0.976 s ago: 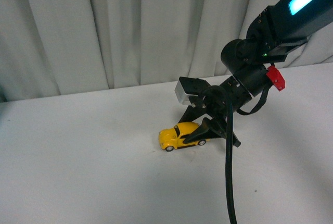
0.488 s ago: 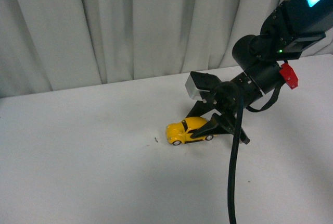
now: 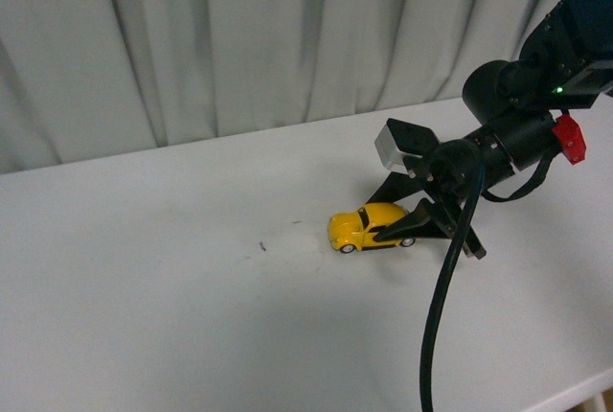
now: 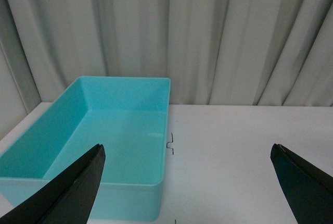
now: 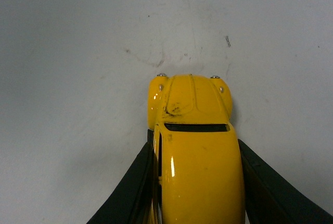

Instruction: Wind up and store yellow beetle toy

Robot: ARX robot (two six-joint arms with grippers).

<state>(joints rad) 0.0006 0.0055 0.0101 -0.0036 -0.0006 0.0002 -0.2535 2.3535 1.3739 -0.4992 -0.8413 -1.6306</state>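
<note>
The desk [image 3: 144,316] gives open room over its whole left half and along its near edge, marked only by a small dark speck [image 3: 261,245]. In the right half, the right gripper [image 3: 375,220] blocks both flanks of the yellow beetle toy [image 3: 356,224], its fingers tight against them; only the toy's nose, pointing left, is free to approach. A black cable [image 3: 441,316] hangs across the near right part. The curtain [image 3: 239,38] closes off the far edge. In the left wrist view, a teal bin [image 4: 31,151] stands close to the curtain, its top unobstructed, with bare desk beside it. The left gripper [image 4: 190,182] hangs spread wide above.
</note>
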